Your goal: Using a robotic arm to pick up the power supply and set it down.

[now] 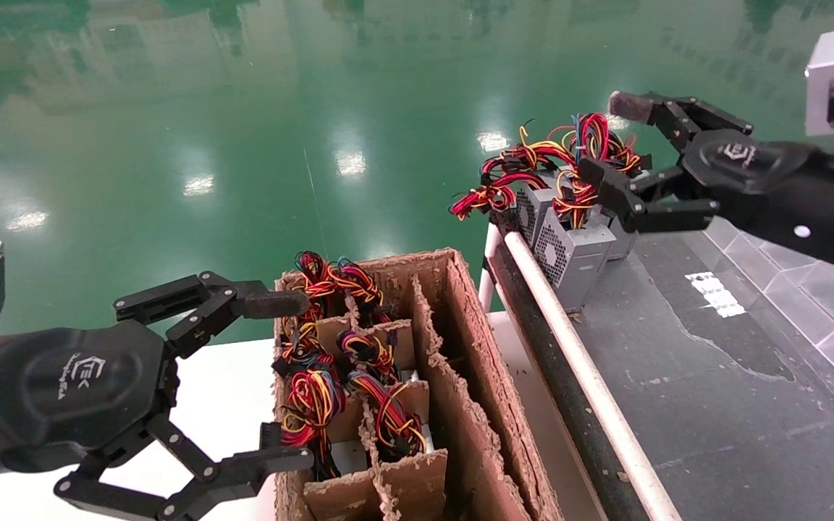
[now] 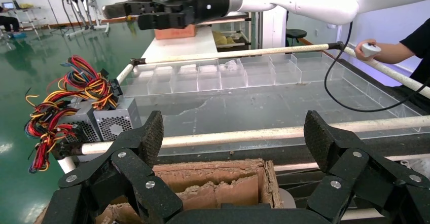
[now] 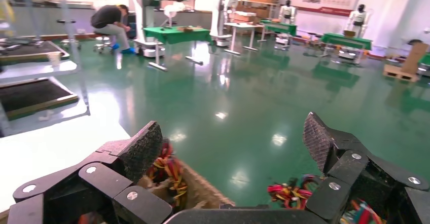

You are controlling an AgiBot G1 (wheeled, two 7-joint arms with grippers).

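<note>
The power supply [image 1: 578, 253] is a small grey metal box with a perforated vent face and a fan grille, topped by a tangled bunch of red, yellow, blue and black wires [image 1: 558, 163]. It stands at the far corner of the dark belt [image 1: 706, 383], just behind the white rail [image 1: 583, 369], with at least one more grey unit [image 1: 533, 206] touching it on the far side; the left wrist view shows the two vent faces side by side [image 2: 104, 122]. The right gripper [image 1: 623, 148] hangs over these wires with its fingers spread wide, both fingers well above the cables, not closed on anything. The left gripper [image 1: 279, 380] is beside the cardboard box [image 1: 460, 376], fingers also spread apart, holding nothing. The box has torn cardboard dividers forming compartments; the cells on its left side hold more wire bundles [image 1: 316, 398] in the same colours, and the long cell along its right side shows only bare cardboard. Clear plastic trays [image 2: 223, 74] line the far edge of the belt.
</note>
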